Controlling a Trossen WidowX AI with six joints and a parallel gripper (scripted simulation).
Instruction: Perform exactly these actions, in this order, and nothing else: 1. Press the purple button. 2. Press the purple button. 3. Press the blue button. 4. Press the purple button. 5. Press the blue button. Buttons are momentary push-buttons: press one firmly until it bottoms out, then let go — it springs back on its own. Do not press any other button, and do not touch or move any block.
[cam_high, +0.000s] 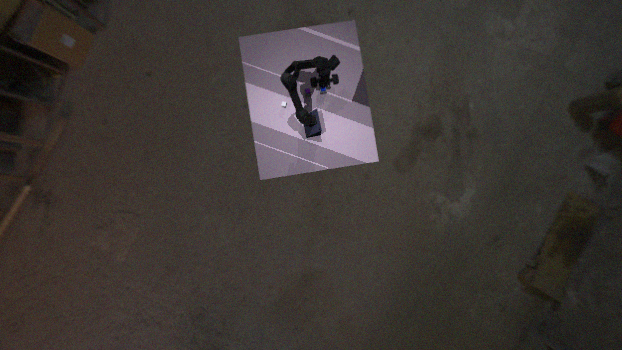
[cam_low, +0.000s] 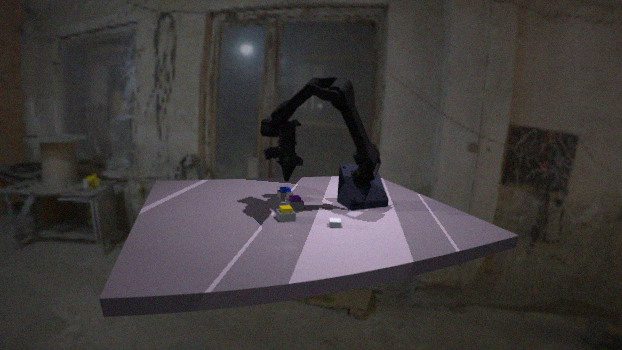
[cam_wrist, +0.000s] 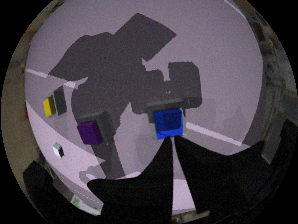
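Three square push-buttons on grey bases are grouped near the middle of the striped lilac-grey table top, toward its far edge: a blue button, a purple button and a yellow button. The black parallel-jaw gripper is held pointing straight down just above the blue button, not touching it, with its fingers drawn together and nothing between them. In the wrist view the blue button is seen directly ahead of the fingertips, the purple button to its left. A small white cube block is set apart nearer the arm's dark blue base.
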